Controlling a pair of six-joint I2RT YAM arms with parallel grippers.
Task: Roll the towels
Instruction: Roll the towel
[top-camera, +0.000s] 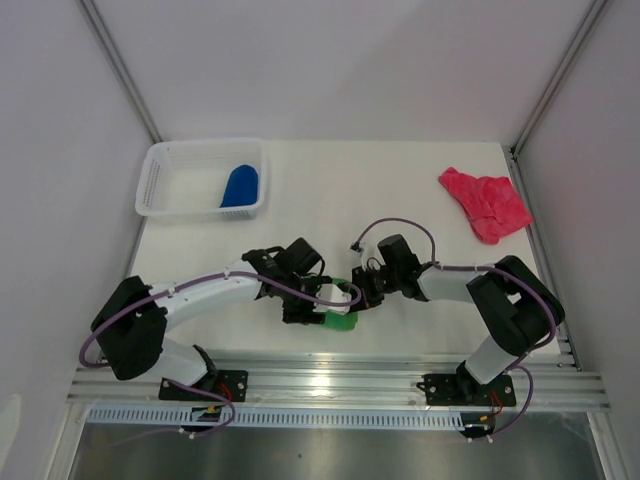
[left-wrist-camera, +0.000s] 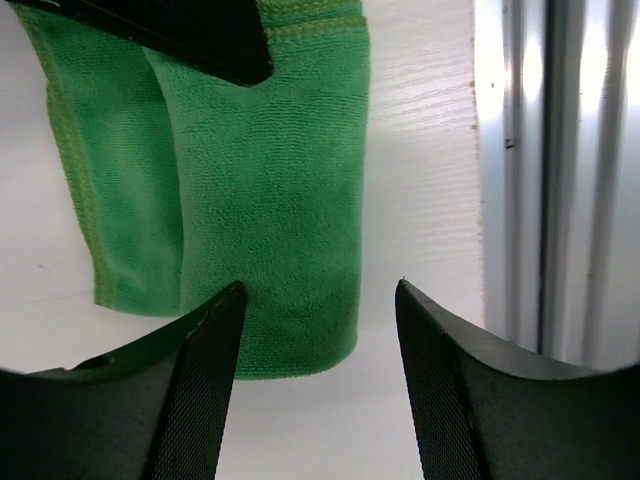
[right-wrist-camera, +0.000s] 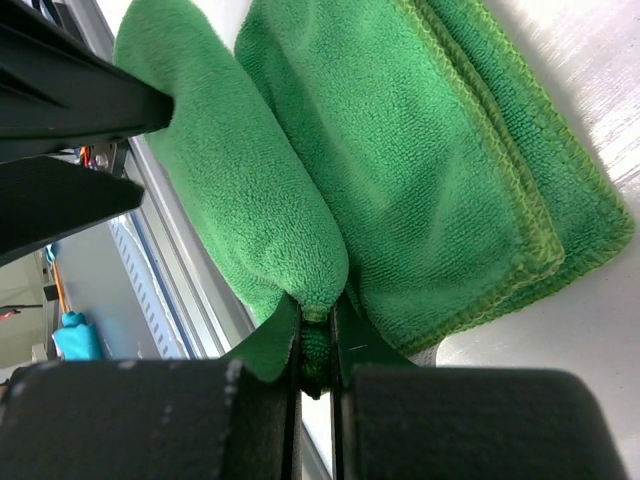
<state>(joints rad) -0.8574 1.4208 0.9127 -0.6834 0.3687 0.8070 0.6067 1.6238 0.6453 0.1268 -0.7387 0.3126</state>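
Blue towel (top-camera: 240, 186) seemingly rolled in basket (top-camera: 160, 170), green towel (top-camera: 340, 320) part-rolled, pinched by right tool (right-wrist-camera: 318, 340) below spread left tool (left-wrist-camera: 320, 290), pink towel (top-camera: 485, 203) untouched.

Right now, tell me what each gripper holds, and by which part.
Right gripper pinches the green towel by the end of a rolled fold. Left gripper is open, holding nothing.

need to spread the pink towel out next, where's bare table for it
Widest bare stretch of table: between the white basket and the pink towel. Crowded near edge: left gripper and right gripper meet at the green towel.
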